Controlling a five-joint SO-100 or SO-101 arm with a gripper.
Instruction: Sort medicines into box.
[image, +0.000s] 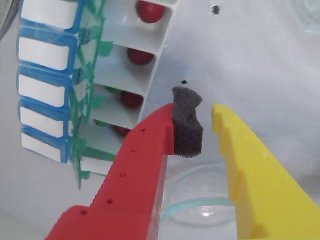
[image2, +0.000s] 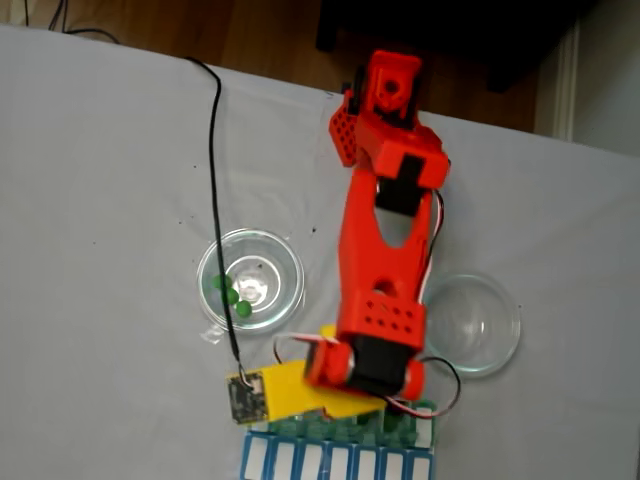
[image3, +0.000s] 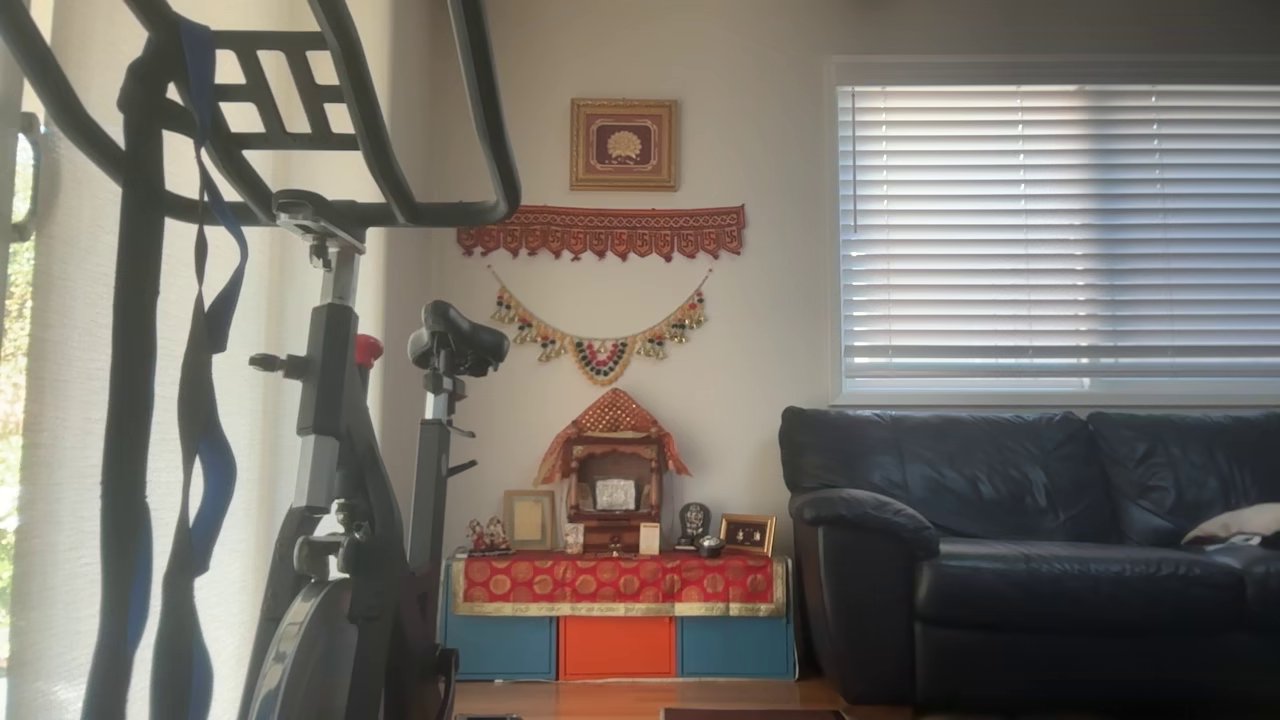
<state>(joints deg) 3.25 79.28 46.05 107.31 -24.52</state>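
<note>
a red-and-yellow two-finger gripper hangs over a white table in the wrist view, its red finger tipped with a dark grey foam pad and its yellow finger standing close to it, the jaws only slightly open with nothing between them. just to the left of the red finger lies the flat plastic weekly pill organizer, its translucent green lids raised beside a row of blue-edged white-labelled lids. four open white compartments each show a small round dark red pill; small patches of green show low in two of them, too unclear to name. a clear round glass dish sits under the fingers near the bottom of that view.

in the fixed view the orange-red arm reaches down the frame, and the pill organizer lies at the bottom edge beneath the arm's end. a clear glass dish to the left of the arm holds a few bright green pills; another clear glass dish stands to the arm's right.

the other view shows a room with an exercise bike and a dark leather sofa.
</note>
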